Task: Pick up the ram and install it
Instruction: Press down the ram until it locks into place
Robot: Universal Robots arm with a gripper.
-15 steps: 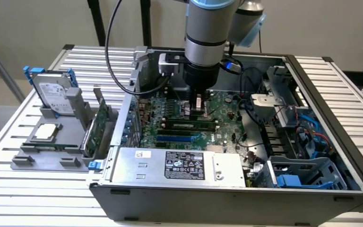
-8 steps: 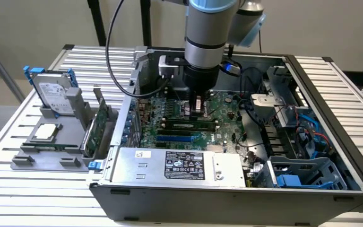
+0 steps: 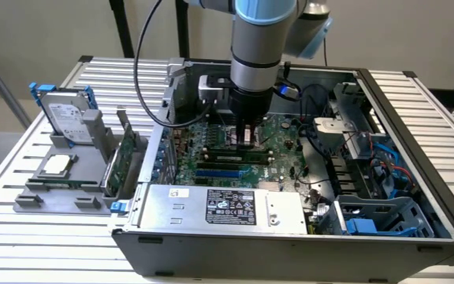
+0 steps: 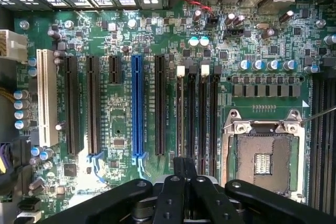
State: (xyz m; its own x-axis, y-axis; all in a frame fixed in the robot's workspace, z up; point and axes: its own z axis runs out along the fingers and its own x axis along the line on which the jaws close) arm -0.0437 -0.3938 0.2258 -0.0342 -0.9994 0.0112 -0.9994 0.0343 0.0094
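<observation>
While the arm reached down into the open computer case [image 3: 416, 195] in the exterior view, its gripper [image 3: 247, 137] hung above the motherboard [image 3: 211, 168], the ram [image 3: 229, 157] seated in a slot just nearer, and in the wrist view the gripper [image 4: 184, 169] had its fingers pressed together, gripping nothing.

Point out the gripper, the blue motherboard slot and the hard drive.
gripper [image 3: 247, 137]: exterior view, at its fingertips above the motherboard.
blue motherboard slot [image 4: 137, 106]: wrist view, middle of its length.
hard drive [image 3: 68, 117]: exterior view, its labelled face.
</observation>
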